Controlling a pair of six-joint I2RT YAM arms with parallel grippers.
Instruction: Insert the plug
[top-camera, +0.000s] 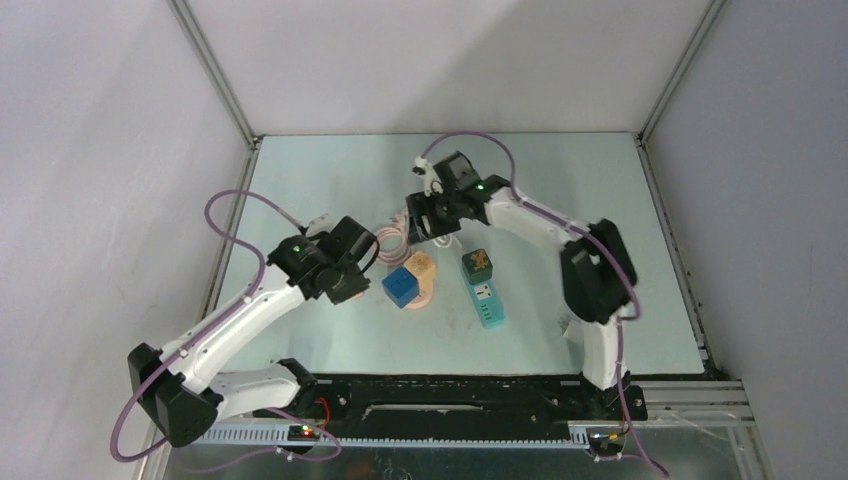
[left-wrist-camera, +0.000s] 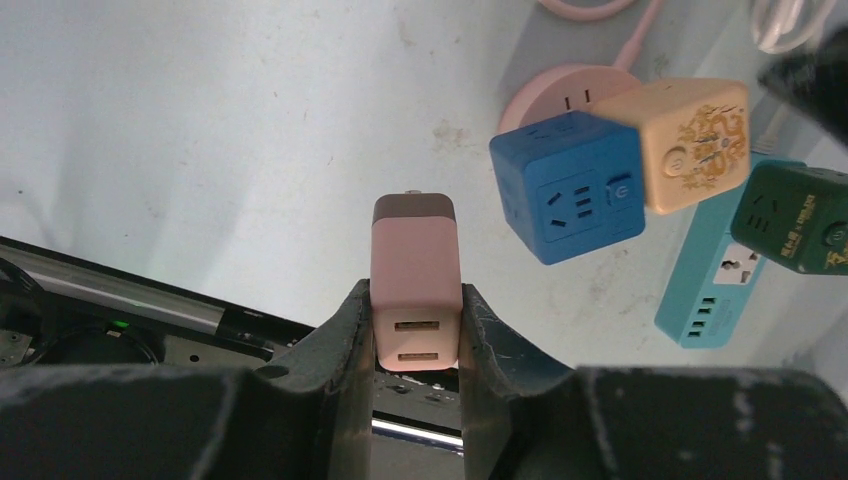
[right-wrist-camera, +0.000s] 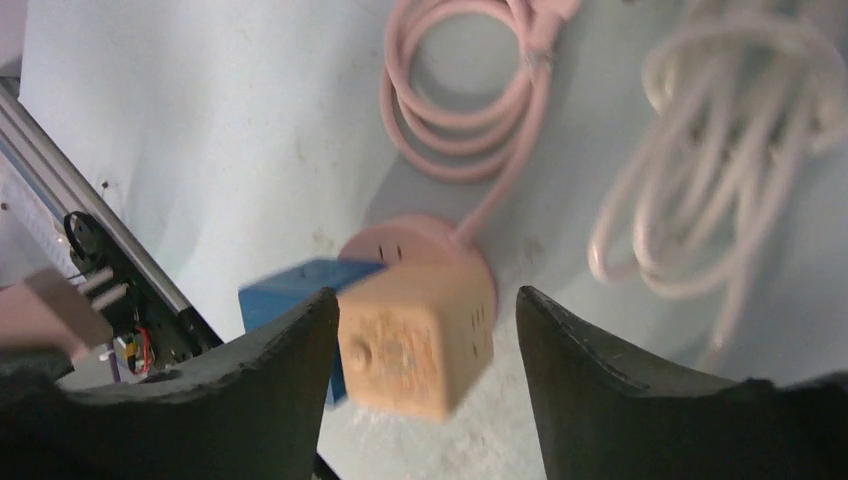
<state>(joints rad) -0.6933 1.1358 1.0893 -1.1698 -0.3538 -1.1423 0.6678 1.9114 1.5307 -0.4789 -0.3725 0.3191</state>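
**What Is on the Table**

The table (top-camera: 300, 200) is pale blue-green with small marks on it. Near the middle sits a round pink socket (top-camera: 420, 299). Its pink cord (top-camera: 392, 243) lies in a coil just above it. A blue cube socket (top-camera: 400, 285) is pressed against its left side. To the right lies a long teal power strip (top-camera: 489, 305). A white cord (right-wrist-camera: 735, 90) lies bunched in the upper right of the right wrist view.

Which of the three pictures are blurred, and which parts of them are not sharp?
Right wrist view: motion blur smears the beige cube socket and the white cable. Left wrist view: sharp on the pink charger. Top view: sharp except for the blurred right arm, evenly lit, only soft shadows.
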